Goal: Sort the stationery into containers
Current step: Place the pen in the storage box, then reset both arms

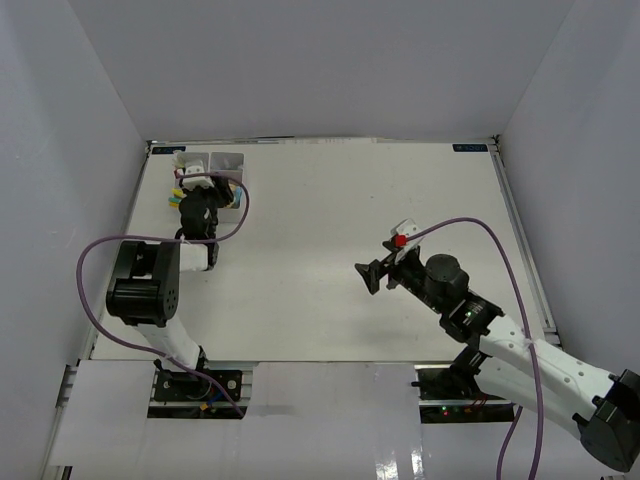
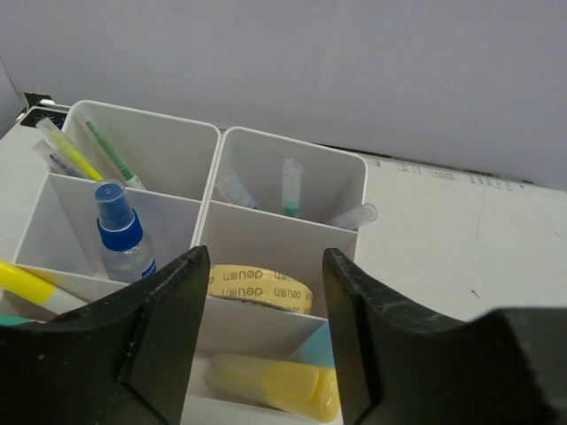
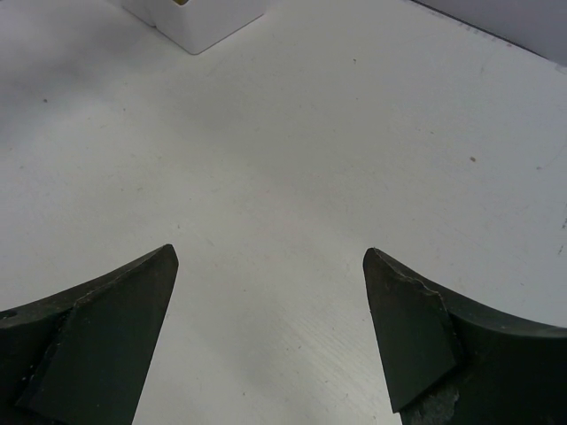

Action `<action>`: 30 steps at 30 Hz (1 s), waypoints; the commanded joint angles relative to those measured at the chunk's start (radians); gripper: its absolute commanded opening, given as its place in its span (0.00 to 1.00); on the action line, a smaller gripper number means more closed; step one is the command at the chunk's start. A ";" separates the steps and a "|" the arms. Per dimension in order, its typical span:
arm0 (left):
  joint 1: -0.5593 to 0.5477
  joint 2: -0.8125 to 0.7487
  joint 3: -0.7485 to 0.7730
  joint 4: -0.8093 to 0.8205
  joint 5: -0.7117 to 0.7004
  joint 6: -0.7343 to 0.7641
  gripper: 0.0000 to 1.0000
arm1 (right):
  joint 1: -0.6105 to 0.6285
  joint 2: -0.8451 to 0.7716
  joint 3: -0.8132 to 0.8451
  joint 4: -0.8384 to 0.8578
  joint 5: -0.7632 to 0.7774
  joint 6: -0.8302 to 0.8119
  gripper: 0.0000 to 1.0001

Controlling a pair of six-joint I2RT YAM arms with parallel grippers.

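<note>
Left gripper (image 2: pixel 266 258) jaws apart, empty, over tray (image 2: pixel 275 235) at table's far-left corner. Yellow item (image 2: pixel 275 390) in compartment below it, tape ring (image 2: pixel 261 285) one behind. Right gripper (image 3: pixel 270 257) wide open, empty, above table (image 3: pixel 292 133).

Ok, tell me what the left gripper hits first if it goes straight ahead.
Likely the left gripper meets the back wall beyond the white tray, though depth is unclear.

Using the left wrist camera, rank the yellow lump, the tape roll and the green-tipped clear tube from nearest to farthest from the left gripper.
1. yellow lump: front compartment, right under the left gripper.
2. tape roll: middle row, right compartment.
3. green-tipped clear tube: back row, right compartment.
</note>
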 commanded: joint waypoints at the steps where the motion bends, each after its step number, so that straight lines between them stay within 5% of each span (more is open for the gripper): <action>1: 0.004 -0.126 -0.006 -0.055 0.006 -0.025 0.65 | -0.003 -0.044 0.079 -0.065 0.025 0.027 0.91; 6: 0.004 -0.351 0.075 -0.377 0.026 -0.055 0.90 | -0.003 -0.110 0.155 -0.190 0.158 0.036 0.91; 7: 0.004 -0.514 0.129 -0.651 0.052 -0.068 0.98 | -0.004 -0.146 0.200 -0.265 0.225 0.027 0.90; 17: -0.008 -0.947 0.333 -1.429 0.182 -0.042 0.98 | -0.003 -0.286 0.232 -0.396 0.466 0.022 0.90; 26: -0.080 -1.208 0.349 -1.764 0.121 -0.045 0.98 | -0.003 -0.458 0.169 -0.422 0.520 -0.022 0.90; 30: -0.094 -1.258 0.298 -1.768 0.081 -0.082 0.98 | -0.004 -0.513 0.113 -0.410 0.531 -0.031 0.91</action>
